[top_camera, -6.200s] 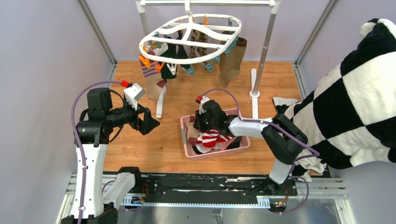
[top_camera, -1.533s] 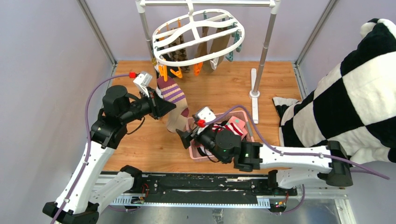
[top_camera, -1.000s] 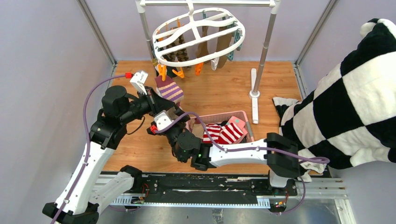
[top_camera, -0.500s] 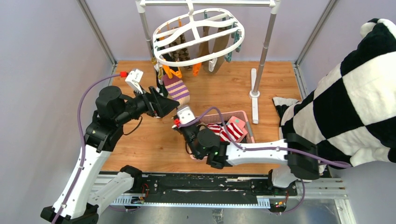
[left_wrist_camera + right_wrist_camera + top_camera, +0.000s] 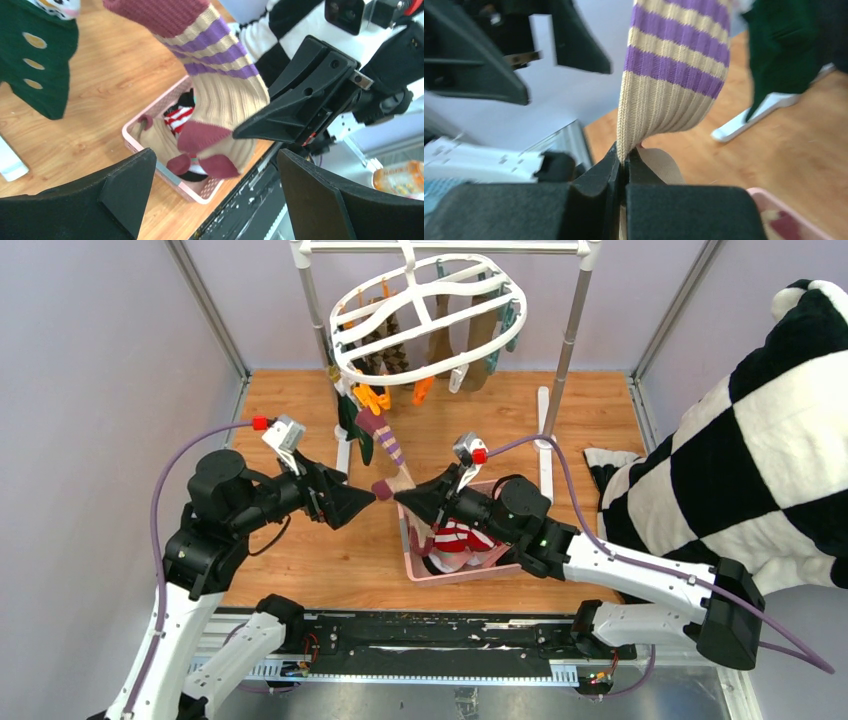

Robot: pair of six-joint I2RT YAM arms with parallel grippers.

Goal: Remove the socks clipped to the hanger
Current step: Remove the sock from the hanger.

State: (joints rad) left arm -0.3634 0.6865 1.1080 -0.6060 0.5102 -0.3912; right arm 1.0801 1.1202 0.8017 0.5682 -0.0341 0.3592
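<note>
The white oval hanger (image 5: 420, 315) hangs from the pole rack with several socks clipped to it. A beige sock with purple stripes (image 5: 390, 445) stretches down from an orange clip (image 5: 370, 398) toward the basket. My right gripper (image 5: 403, 502) is shut on its foot end, with the fingers (image 5: 609, 170) pinching the fabric (image 5: 674, 75). My left gripper (image 5: 362, 502) is open and empty just left of the sock. The sock (image 5: 220, 95) and the right gripper (image 5: 250, 132) show ahead of the left gripper (image 5: 216, 155). A dark green sock (image 5: 350, 420) hangs beside it.
The pink basket (image 5: 415, 565) below the right gripper holds a red-white striped sock (image 5: 455, 535) and others. The grey pole rack (image 5: 570, 330) with white feet (image 5: 544, 430) stands behind. A black-and-white checked plush cloth (image 5: 760, 440) fills the right side.
My left gripper has let go of the striped sock and dropped back to the left. My right gripper has taken the sock's foot end and pulled it down and right, stretching it.
</note>
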